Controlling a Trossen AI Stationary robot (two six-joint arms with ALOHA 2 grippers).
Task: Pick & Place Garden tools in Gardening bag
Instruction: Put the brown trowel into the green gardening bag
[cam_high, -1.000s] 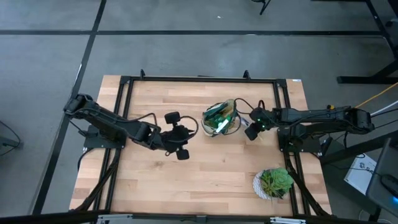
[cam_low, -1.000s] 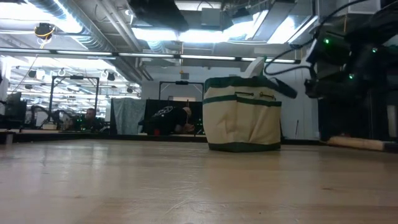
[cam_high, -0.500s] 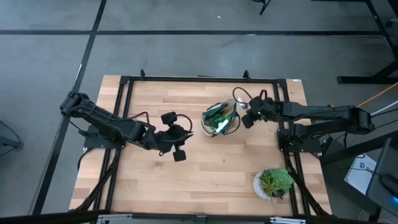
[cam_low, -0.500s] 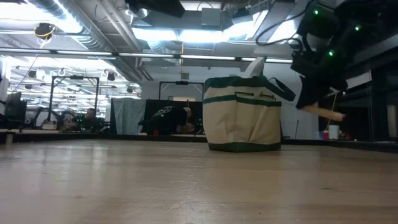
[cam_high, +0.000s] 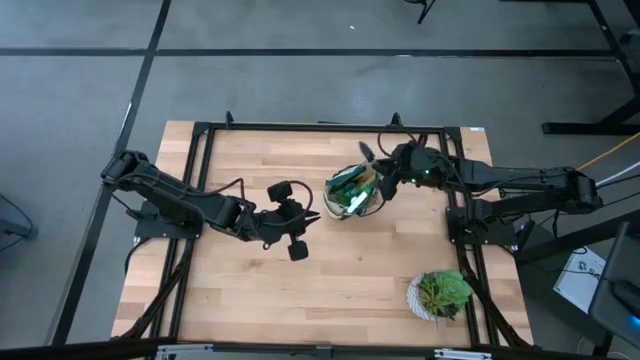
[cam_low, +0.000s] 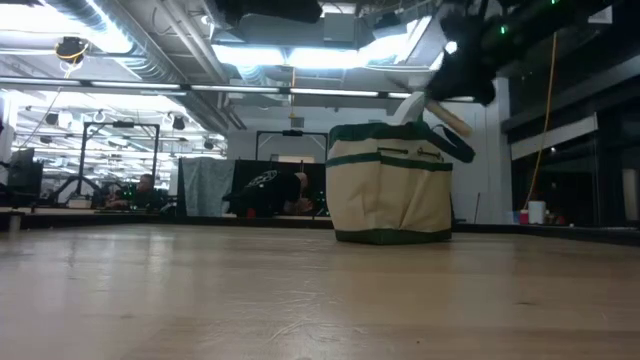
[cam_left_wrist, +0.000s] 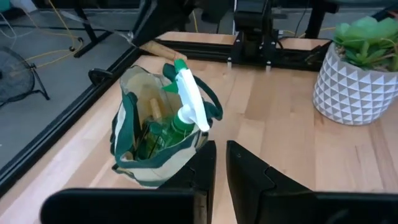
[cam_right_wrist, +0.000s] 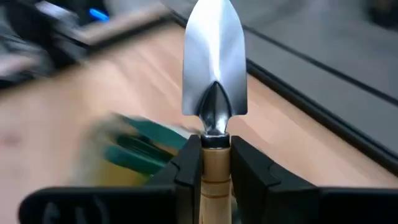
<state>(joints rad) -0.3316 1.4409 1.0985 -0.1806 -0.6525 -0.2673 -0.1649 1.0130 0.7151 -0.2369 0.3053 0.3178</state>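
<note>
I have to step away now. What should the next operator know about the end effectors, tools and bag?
Right end effector: shut on the trowel, held in the air beside the gardening bag, not yet in.
Left end effector: shut, empty, waiting mid-table on the bag's other side.
Done: spray bottle stands in the bag; other contents are hard to tell.
Left: drop the trowel in. No other tools lie on the table.

My wrist camera smears the gardening bag (cam_right_wrist: 134, 155) into a green-and-tan blur below the trowel (cam_right_wrist: 214, 81), and the trowel's wooden handle runs off the frame's edge between my right claw's (cam_right_wrist: 214, 163) fingers. Down low, the bag's wall (cam_low: 390, 195) hides whatever's inside.
</note>
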